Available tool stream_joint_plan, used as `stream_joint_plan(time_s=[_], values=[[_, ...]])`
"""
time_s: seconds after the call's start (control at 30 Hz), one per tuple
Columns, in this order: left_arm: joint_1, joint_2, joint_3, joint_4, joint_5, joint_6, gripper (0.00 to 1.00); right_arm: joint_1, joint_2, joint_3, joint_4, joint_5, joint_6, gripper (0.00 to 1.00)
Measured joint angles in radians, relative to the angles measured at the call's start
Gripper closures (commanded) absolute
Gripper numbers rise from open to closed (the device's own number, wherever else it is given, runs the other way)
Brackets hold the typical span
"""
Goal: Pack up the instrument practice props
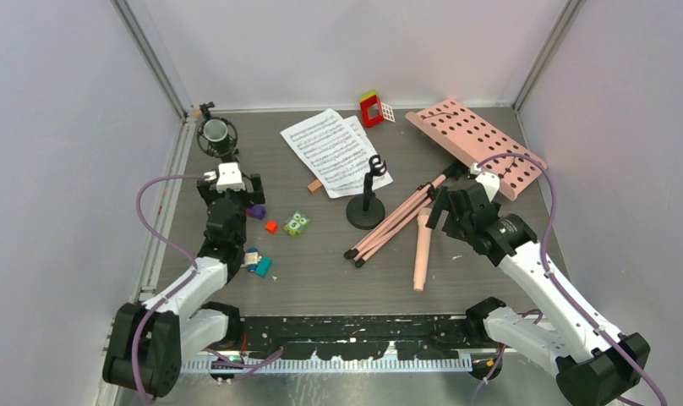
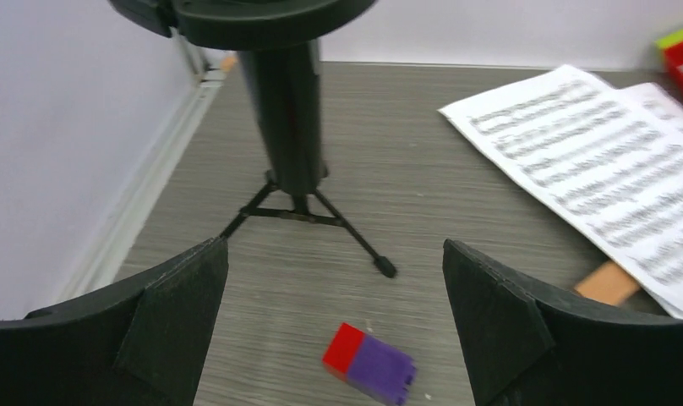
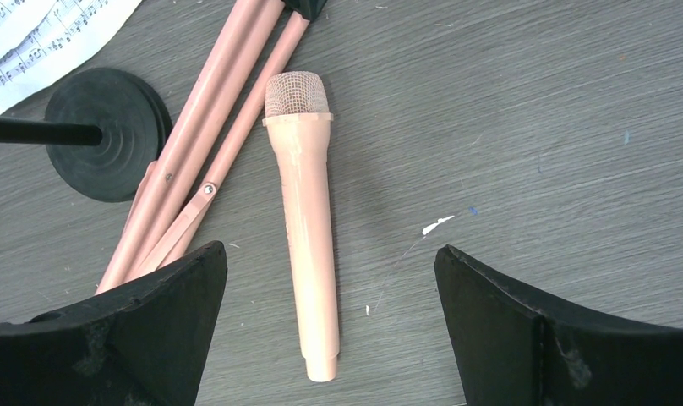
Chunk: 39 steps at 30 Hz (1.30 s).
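The pink music stand lies flat at the right: perforated desk (image 1: 478, 144), folded legs (image 1: 397, 222) (image 3: 207, 135). White sheet-music pages (image 1: 334, 150) (image 2: 592, 169) lie at the back centre. The beige-pink microphone (image 1: 423, 249) (image 3: 308, 211) lies on the table beside the legs. Its black round-base stand (image 1: 366, 207) (image 3: 110, 127) stands upright. My right gripper (image 1: 444, 216) (image 3: 328, 254) is open, hovering by the microphone's head end, jaws either side of it, not touching. My left gripper (image 1: 233, 193) (image 2: 336, 338) is open and empty above a red-purple block (image 2: 370, 364).
A black microphone on a small tripod (image 1: 216, 135) (image 2: 287, 110) stands at the back left, ahead of my left gripper. Small toy blocks lie around: red-yellow (image 1: 371, 108), green (image 1: 297, 222), orange (image 1: 271, 226), purple (image 1: 256, 211), blue (image 1: 258, 262). Walls close in on three sides.
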Motion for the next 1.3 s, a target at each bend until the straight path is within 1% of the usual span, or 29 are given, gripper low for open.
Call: stream_joint_plan(time_s=[0.13,0.33,0.43,0.5,0.6,0.73,0.83,0.93,1.0,1.07,1.1,1.17,1.2,1.23,1.3], values=[[0.010,0.080,0.016,0.074,-0.071,0.059,0.00,0.000,0.000,0.000,0.000,-0.001,-0.005,0.03],[0.023,0.100,0.040,0.128,-0.096,0.106,0.00,0.000,0.000,0.000,0.000,-0.007,-0.010,0.03],[0.028,0.070,0.047,0.120,-0.074,0.103,0.00,0.000,0.000,0.000,0.000,-0.012,-0.013,0.03],[0.029,0.004,0.048,0.072,-0.048,0.091,0.01,0.000,-0.002,0.000,0.000,-0.018,-0.017,0.03],[0.029,-0.149,0.069,-0.059,-0.008,0.066,0.00,0.000,-0.016,0.000,0.000,-0.023,-0.024,0.03],[0.029,-0.349,0.087,-0.185,0.000,0.064,0.00,0.000,-0.037,0.000,0.002,-0.032,-0.031,0.03],[0.029,-0.435,0.120,-0.257,-0.006,0.078,0.00,0.000,-0.035,0.000,0.008,-0.043,-0.032,0.03],[0.029,-0.419,0.191,-0.310,0.018,0.108,0.00,0.000,-0.034,0.000,0.010,-0.053,-0.034,0.03],[0.029,-0.373,0.240,-0.340,0.054,0.128,0.01,0.000,-0.034,0.000,0.011,-0.063,-0.035,0.03],[0.029,-0.324,0.275,-0.359,0.078,0.143,0.03,0.000,-0.035,0.000,0.012,-0.069,-0.035,0.03],[0.029,-0.294,0.291,-0.369,0.088,0.150,0.06,0.000,-0.035,0.000,0.012,-0.071,-0.035,0.03],[0.029,-0.252,0.311,-0.374,0.092,0.157,0.17,0.000,-0.040,0.000,0.011,-0.076,-0.035,0.03],[0.029,-0.219,0.320,-0.377,0.094,0.164,0.20,0.000,-0.045,0.000,0.011,-0.077,-0.035,0.03],[0.029,-0.194,0.327,-0.380,0.094,0.169,0.23,0.000,-0.051,0.000,0.010,-0.078,-0.036,0.03],[0.029,-0.150,0.346,-0.386,0.094,0.177,0.25,0.000,-0.066,0.000,0.008,-0.077,-0.039,0.03]])
